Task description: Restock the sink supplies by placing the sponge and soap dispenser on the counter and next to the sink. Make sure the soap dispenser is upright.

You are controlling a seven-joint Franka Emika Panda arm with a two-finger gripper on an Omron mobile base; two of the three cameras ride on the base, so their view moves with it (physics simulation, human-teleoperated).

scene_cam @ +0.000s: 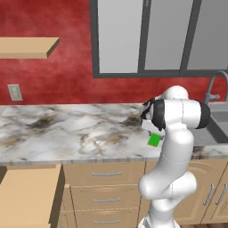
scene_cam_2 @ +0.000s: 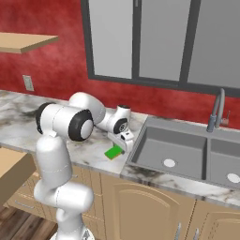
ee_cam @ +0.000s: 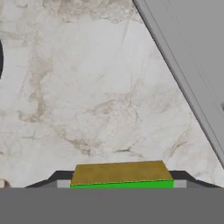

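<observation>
Looking from the left base view, the sponge [scene_cam: 154, 140] shows green over the counter [scene_cam: 67, 129], just beside the arm and left of the sink [scene_cam: 220, 120]. From the right base view, the gripper [scene_cam_2: 123, 146] points down at the sponge [scene_cam_2: 113, 152], near the basin's left rim. Seen from the hand view, the fingers [ee_cam: 178, 177] pinch the sponge [ee_cam: 121, 174], yellow face showing, above the marble.

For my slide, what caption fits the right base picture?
Robot gripper lowers the green sponge onto the marble counter beside the steel sink.
</observation>
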